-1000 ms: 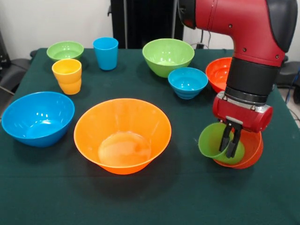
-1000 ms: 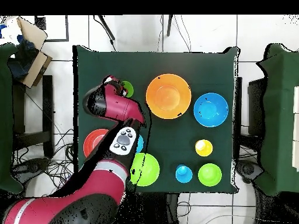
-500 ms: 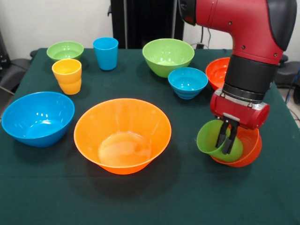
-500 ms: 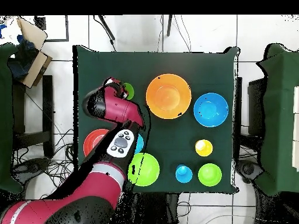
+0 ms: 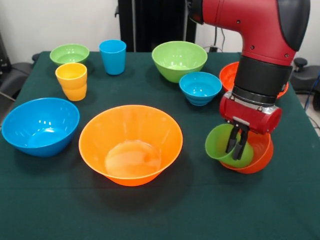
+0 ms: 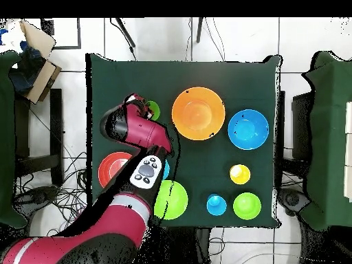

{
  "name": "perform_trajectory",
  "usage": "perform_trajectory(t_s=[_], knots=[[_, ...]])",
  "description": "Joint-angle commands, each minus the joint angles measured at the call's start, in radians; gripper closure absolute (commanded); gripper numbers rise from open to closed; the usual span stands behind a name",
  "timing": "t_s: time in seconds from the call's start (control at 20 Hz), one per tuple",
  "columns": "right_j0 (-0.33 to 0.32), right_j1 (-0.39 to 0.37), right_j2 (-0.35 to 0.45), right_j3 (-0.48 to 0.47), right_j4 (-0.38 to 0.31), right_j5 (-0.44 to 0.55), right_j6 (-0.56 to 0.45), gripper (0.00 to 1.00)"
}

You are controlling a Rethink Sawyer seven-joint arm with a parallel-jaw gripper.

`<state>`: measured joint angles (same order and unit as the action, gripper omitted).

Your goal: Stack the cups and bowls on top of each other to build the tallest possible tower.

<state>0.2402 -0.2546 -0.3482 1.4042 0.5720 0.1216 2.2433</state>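
glossy plastic bowls (image 5: pixel 131 142), glossy plastic cups (image 5: pixel 112 56), matt cloth table cover (image 5: pixel 60 210)

Green-clothed table (image 5: pixel 200 210) under bowls, cups

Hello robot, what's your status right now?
Gripper shut on green cup, tilted. Cup sits in small orange bowl. Big orange bowl beside, not blocking.

- Worktop (image 5: pixel 55 210): dark green cloth, plain.
- Arm (image 5: pixel 260 30): red shell with black sections.
- Fingers (image 5: pixel 231 141): black.
- Largest bowl (image 5: pixel 131 144): orange.
- Big bowl (image 5: pixel 40 126): blue.
- Small bowl (image 5: pixel 200 88): blue.
- Far bowl (image 5: pixel 179 60): light green.
- Shallow bowl (image 5: pixel 69 54): light green.
- Cups: blue (image 5: pixel 112 56), yellow-orange (image 5: pixel 72 80), green (image 5: pixel 220 146).
- Bowl beneath green cup (image 5: pixel 257 155): red-orange.
- Bowl behind arm (image 5: pixel 227 77): red-orange.
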Motion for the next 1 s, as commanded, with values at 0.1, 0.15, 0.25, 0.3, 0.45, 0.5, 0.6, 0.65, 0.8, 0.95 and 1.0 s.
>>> perform_trajectory(t_s=[0.1,0.15,0.25,0.3,0.45,0.5,0.6,0.65,0.8,0.95,1.0], knots=[[0.07,0.079,0.019,0.039,0.06,0.101,0.232,0.0],[0.068,0.075,0.026,0.048,0.065,0.07,0.238,0.0],[0.065,0.068,0.039,0.067,0.075,0.009,0.249,0.0],[0.054,0.057,0.059,0.078,0.086,0.022,0.257,0.0],[0.05,0.025,0.071,0.092,0.106,0.082,0.258,0.0],[0.035,-0.007,0.093,0.113,0.102,0.106,0.241,0.0],[0.008,-0.057,0.119,0.142,0.088,0.13,0.2,0.0],[0.003,-0.071,0.127,0.152,0.086,0.136,0.191,0.0],[-0.018,-0.11,0.141,0.18,0.073,0.151,0.165,0.0],[-0.04,-0.14,0.163,0.218,0.054,0.126,0.141,0.0],[-0.062,-0.157,0.185,0.237,0.042,0.111,0.122,0.0]])
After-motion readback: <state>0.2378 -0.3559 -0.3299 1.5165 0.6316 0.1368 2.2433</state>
